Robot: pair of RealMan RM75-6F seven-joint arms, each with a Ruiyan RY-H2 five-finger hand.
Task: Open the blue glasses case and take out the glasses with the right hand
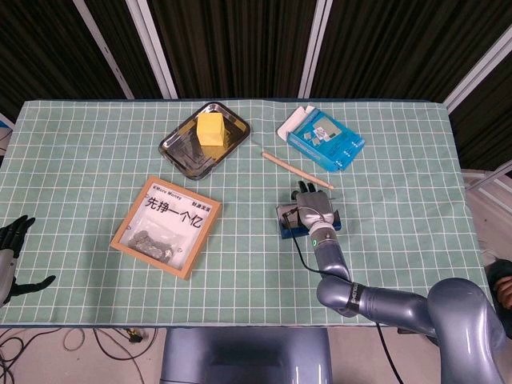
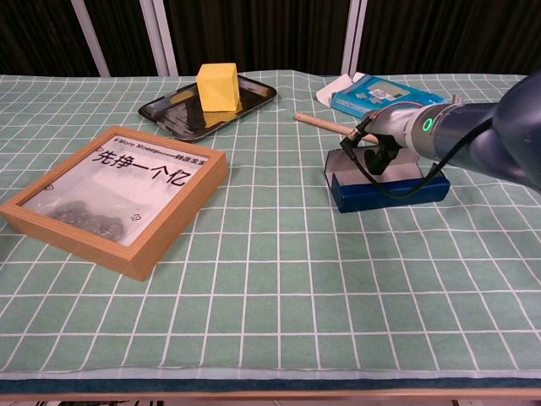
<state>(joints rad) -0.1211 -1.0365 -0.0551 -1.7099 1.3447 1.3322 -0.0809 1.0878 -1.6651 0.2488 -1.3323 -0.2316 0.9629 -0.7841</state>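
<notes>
— What colour is the glasses case [image 2: 385,191]?
— Dark blue. The cloth [image 2: 270,288] is green with white squares.
— And the block [image 2: 216,86]?
— Yellow (on a shiny black tray [image 2: 173,114]). The frame [image 2: 182,224] is brown wood, and the robot hand [image 1: 313,211] is grey.
</notes>
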